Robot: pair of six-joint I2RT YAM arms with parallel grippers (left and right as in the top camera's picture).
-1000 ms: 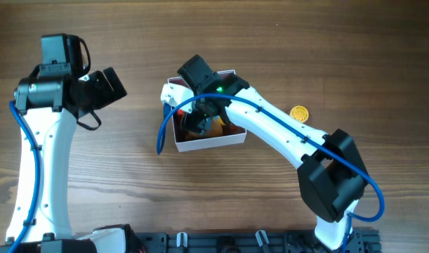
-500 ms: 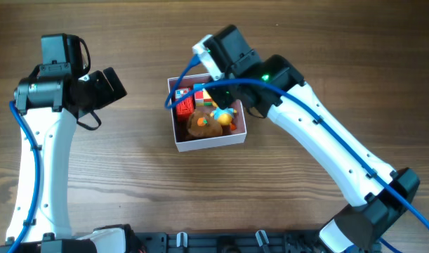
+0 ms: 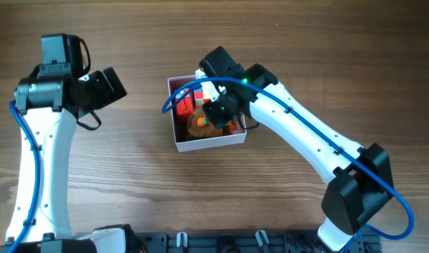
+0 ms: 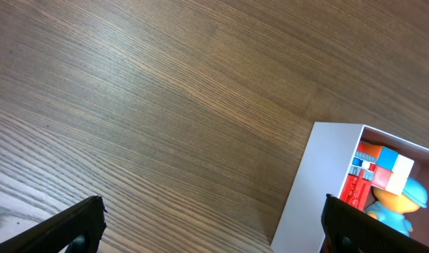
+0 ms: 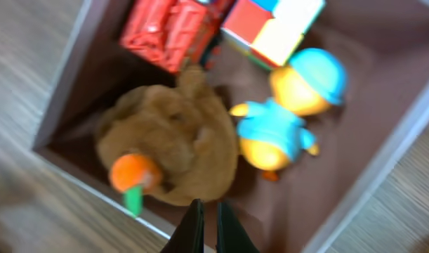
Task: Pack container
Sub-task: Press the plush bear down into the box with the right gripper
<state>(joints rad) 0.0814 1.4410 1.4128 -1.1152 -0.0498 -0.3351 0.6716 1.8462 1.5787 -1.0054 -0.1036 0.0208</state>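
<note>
The container (image 3: 208, 143) lies flat and open side up near the middle of the surface (image 3: 130, 176). It is square, so it has no marked long axis. It is turned slightly, and in the overhead view its near wall rises a little toward the right.

On its dark maroon floor lie a brown plush (image 5: 179, 151) with an orange and green tip, a red toy (image 5: 168, 28), a coloured cube (image 5: 274, 21) and an orange figure in blue (image 5: 277, 133). The figure's orange head is in a blue cap (image 5: 309, 77).

The right jaws hang over the near part of the box, above the plush. Their tips are almost together and grip nothing. The left jaws are spread wide and empty, well to the left of the box, with one corner of it in their camera's view.

The surface is brown wood with its grain running left to right. A black rail (image 3: 235, 240) runs along its near edge. The surface fills every view, so the room cannot be seen.
</note>
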